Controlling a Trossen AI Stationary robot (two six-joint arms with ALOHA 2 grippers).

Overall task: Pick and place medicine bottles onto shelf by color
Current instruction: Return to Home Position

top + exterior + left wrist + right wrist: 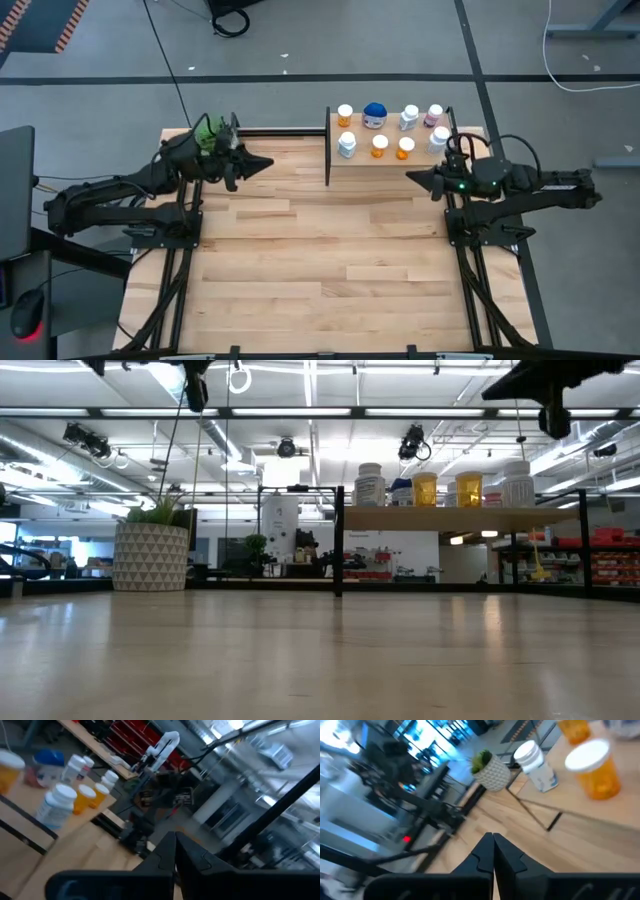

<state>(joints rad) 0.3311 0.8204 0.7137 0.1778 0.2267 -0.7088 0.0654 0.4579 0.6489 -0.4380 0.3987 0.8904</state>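
Shut and empty, my right fingers (pixel 412 178) hang nearest the shelf (pixel 365 170) of bottles (pixel 379 146); left fingers (pixel 268 164), shut too, off its other end.

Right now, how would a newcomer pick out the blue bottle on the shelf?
Find the raised light-wood shelf at the far edge of the table. In its far row, the blue bottle stands second counting from the potted plant, between an orange bottle and a white bottle. It alone is rounded and blue.
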